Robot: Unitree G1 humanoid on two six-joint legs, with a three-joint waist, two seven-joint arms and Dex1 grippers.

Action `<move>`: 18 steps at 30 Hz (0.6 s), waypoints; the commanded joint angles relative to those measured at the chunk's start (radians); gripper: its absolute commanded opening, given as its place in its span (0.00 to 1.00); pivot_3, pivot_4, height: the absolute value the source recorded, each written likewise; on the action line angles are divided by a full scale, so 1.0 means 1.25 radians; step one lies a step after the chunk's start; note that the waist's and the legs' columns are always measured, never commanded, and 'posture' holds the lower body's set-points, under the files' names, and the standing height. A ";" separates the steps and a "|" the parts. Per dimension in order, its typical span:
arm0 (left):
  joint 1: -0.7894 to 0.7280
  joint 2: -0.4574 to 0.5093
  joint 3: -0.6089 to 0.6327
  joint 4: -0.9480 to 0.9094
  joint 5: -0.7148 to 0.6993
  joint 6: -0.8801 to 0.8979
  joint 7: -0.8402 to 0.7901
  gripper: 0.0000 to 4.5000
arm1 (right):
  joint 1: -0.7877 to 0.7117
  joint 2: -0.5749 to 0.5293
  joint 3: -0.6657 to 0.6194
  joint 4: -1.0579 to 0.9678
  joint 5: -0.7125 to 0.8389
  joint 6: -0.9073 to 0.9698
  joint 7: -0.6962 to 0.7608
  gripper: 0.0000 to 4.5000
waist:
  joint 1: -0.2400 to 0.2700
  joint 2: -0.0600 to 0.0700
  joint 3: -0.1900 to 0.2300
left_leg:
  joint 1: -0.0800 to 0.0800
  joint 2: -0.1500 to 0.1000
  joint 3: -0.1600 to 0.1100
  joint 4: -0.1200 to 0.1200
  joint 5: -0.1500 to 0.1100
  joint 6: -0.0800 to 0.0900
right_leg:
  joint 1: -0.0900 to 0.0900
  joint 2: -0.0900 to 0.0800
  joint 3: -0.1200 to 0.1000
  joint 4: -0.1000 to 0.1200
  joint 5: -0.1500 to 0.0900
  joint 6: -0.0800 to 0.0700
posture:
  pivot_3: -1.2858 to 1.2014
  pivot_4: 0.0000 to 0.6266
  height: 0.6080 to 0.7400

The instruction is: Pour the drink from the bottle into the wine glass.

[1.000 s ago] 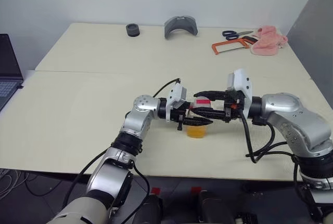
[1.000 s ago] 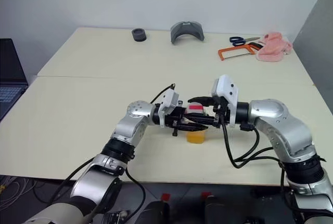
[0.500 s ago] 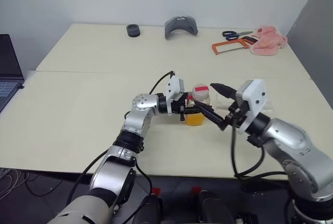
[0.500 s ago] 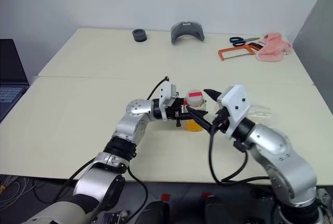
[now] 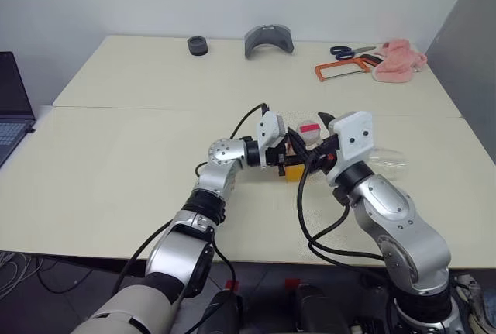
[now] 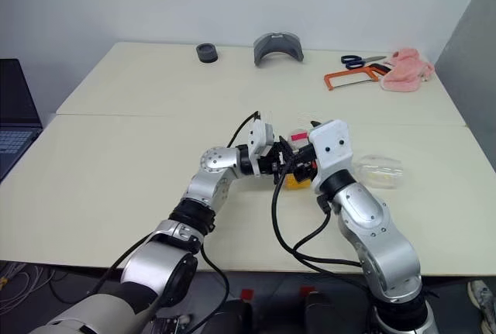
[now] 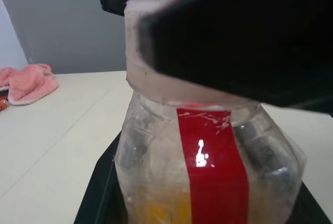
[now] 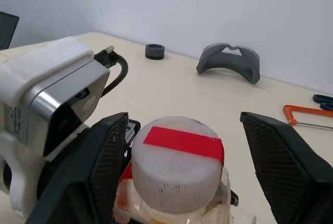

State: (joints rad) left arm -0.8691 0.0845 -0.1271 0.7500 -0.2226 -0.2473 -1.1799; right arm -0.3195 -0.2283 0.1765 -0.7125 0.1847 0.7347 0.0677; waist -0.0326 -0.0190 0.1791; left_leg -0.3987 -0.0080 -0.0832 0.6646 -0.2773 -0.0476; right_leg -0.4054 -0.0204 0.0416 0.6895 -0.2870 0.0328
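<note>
Right pincer (image 8: 182,146) stands open astride the cap (image 8: 177,154); left pincer (image 5: 288,161) is clenched on the bottle (image 7: 208,172), upright mid-worktop (image 5: 116,163). The wine glass (image 5: 386,163) lies toppled just beside — a skewed cap grip could twist the bottle loose and spill the drink (image 5: 293,173).

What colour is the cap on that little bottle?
The cap is white with a red strip across its top, clearest in the right wrist view.

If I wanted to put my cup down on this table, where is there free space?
The wide stretch between the laptop and the left gripper is bare, as is the middle back between the grey holder and hacksaw. It is crowded around the bottle, both grippers and the lying wine glass.
</note>
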 commanded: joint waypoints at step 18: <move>-0.053 0.081 0.010 -0.028 -0.041 0.073 -0.215 0.37 | -0.205 -0.315 -0.078 0.174 0.348 -0.043 0.701 0.42 | -0.002 0.000 0.000 | 0.000 0.000 0.002 0.000 0.000 0.001 | 0.001 0.001 -0.001 0.000 0.000 0.000 | 0.52 0.24 1.00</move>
State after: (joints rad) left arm -0.8985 0.1609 -0.1458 0.7307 -0.2550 -0.1746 -1.4589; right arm -0.5444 -0.6192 0.0768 -0.4612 0.5012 0.6644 0.8079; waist -0.0355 -0.0191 0.1793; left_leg -0.3985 -0.0076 -0.0809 0.6648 -0.2776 -0.0468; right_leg -0.4046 -0.0189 0.0399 0.6891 -0.2870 0.0326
